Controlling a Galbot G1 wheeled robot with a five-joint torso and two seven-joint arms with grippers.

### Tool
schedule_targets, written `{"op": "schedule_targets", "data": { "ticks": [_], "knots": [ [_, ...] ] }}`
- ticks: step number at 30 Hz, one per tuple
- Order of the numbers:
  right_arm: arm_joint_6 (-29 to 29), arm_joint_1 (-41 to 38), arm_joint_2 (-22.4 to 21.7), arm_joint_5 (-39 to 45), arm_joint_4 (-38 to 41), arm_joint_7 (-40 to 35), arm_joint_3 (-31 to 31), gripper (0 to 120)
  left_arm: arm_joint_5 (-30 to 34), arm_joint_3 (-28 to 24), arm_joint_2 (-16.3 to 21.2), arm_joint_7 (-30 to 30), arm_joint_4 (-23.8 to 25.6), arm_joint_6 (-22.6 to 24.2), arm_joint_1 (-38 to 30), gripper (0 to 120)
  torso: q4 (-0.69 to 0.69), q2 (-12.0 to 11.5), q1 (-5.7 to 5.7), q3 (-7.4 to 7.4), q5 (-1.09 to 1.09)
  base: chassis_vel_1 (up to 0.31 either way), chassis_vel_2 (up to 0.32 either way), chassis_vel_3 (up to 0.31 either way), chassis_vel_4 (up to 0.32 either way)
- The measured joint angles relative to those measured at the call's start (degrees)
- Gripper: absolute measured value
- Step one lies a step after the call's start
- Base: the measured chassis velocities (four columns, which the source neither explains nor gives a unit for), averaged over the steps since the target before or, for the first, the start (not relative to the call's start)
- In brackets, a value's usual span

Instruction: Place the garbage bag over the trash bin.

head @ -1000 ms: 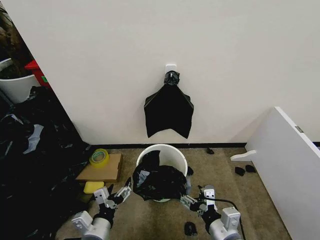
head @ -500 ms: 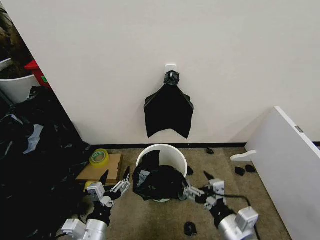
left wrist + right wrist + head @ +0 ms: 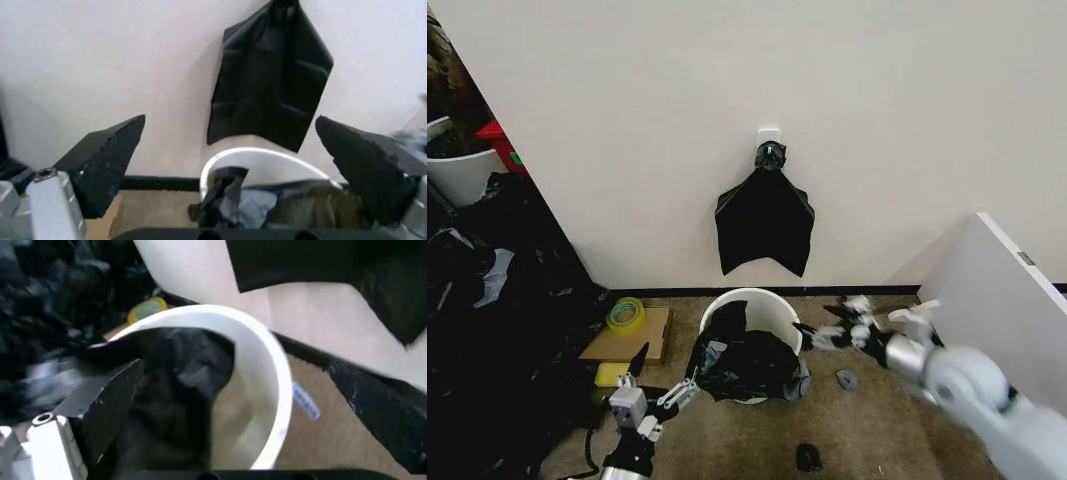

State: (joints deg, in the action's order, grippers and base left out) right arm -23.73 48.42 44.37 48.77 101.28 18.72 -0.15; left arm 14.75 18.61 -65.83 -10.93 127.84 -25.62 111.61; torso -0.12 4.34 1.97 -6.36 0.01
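Observation:
The white trash bin (image 3: pixel 757 305) stands on the carpet by the wall. The black garbage bag (image 3: pixel 745 365) lies crumpled over its near rim and front wall, with a flap reaching inside; the far rim is bare. My left gripper (image 3: pixel 662 376) hovers low at the bag's front left, open, a little apart from the plastic. My right gripper (image 3: pixel 829 335) is raised beside the bin's right rim, blurred. In the right wrist view its fingers (image 3: pixel 110 397) stand wide apart, with the bin (image 3: pixel 267 365) and bag (image 3: pixel 173 385) beyond. The left wrist view looks past spread fingers (image 3: pixel 110 152) at the bin (image 3: pixel 267 160).
A knotted black bag bunch (image 3: pixel 765 215) hangs on the wall above the bin. Black sheeting (image 3: pixel 497 300) heaps on the left. A cardboard piece with a tape roll (image 3: pixel 625 315) and a yellow sponge (image 3: pixel 612 373) lie left of the bin. A white board (image 3: pixel 997 310) leans at right; scraps (image 3: pixel 807 457) dot the floor.
Both grippers have left the bag's lower edge. The right arm has swung forward to beside the bin's rim; the left has drawn back toward me. The bag stays draped.

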Motion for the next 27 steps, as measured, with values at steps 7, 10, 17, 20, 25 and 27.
{"op": "schedule_targets", "data": {
  "ticks": [7, 10, 17, 20, 25, 27],
  "knots": [
    [1.69, -17.12, 8.38, -5.28, -19.42, 3.9, -15.03, 100, -0.41, -0.49, -2.85, 0.09, -0.25, 0.08, 1.75, 100, -0.01, 0.0, 0.0, 0.0, -0.04, 0.0, 0.0, 0.0, 0.0],
    [2.09, -18.21, 9.77, -6.16, -22.33, 4.6, -16.23, 100, -0.43, -1.22, -3.64, -0.03, -0.38, 0.54, 1.75, 100, -0.02, 0.0, 0.0, 0.0, -0.04, 0.0, 0.0, 0.0, 0.0],
    [2.41, -20.35, 11.99, -7.43, -26.92, 6.43, -18.12, 84, -0.36, -2.06, -4.7, -0.2, -0.71, 1.08, 1.66, 100, -0.03, 0.0, 0.0, 0.01, -0.05, 0.0, 0.0, 0.0, 0.0],
    [2.15, -21.1, 12.63, -7.45, -27.67, 6.99, -18.87, 69, 1.13, -2.16, -4.62, -0.44, -0.18, 1.47, 2.25, 100, -0.02, 0.0, -0.01, 0.01, -0.05, 0.0, 0.0, 0.0, 0.0],
    [1.68, -21.59, 12.83, -8.3, -28.11, 7.49, -19.19, 54, 2.28, -2.25, -4.58, -0.51, 0.48, 1.77, 2.6, 100, -0.02, 0.0, -0.01, 0.01, -0.05, 0.0, 0.0, 0.0, 0.0],
    [1.56, -21.72, 12.85, -9.03, -28.39, 7.57, -19.27, 47, 2.48, -2.25, -4.57, -0.54, 0.49, 1.74, 2.6, 100, -0.02, 0.0, -0.01, 0.01, -0.05, 0.0, 0.0, 0.0, 0.0]
  ]
}}
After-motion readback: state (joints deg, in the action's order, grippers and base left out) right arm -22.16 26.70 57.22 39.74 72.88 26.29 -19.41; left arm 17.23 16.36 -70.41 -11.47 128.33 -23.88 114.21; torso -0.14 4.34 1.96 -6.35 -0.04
